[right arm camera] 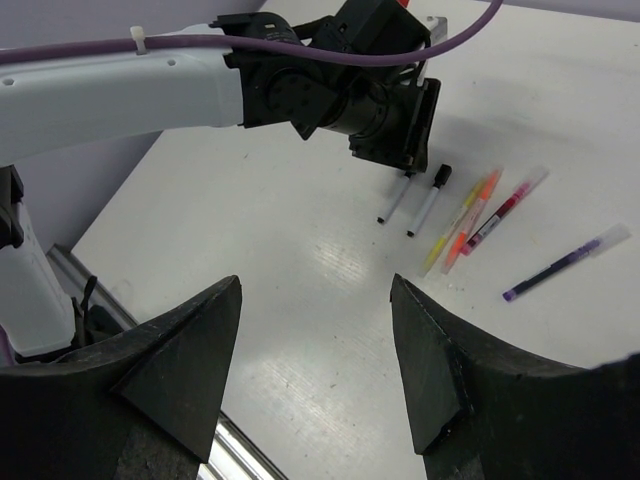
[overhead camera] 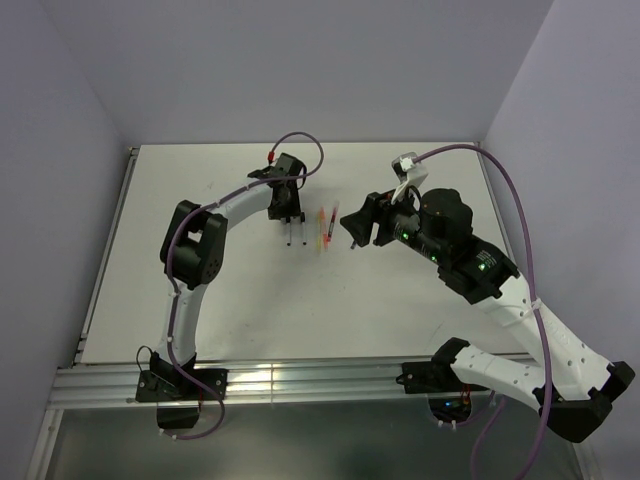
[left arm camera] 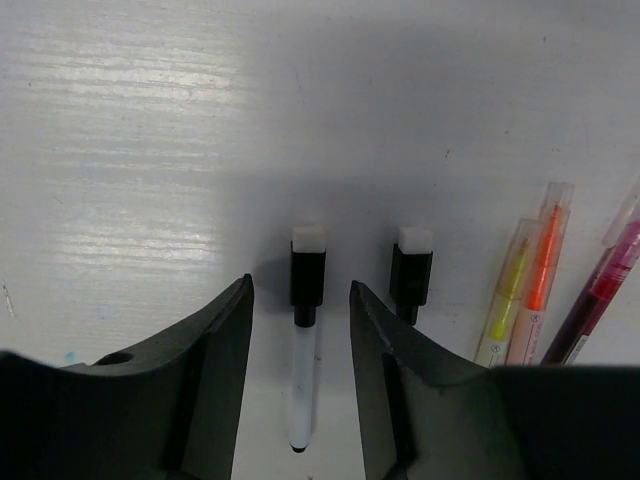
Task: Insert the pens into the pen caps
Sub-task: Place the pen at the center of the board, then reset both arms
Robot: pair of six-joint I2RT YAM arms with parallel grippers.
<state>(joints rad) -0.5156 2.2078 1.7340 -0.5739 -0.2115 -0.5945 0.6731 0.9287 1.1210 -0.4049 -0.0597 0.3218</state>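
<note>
Left end effector (left arm camera: pixel 300 288) open astride capped white pen (left arm camera: pixel 302 380) — retract straight up, no nudging; right end effector (right arm camera: pixel 315 283) open, empty.

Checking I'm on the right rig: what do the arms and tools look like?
Left arm and right arm: white shells, black joints, a purple cable each. Left tool and right tool: black tapering fingers. Green lights on the right arm.
</note>
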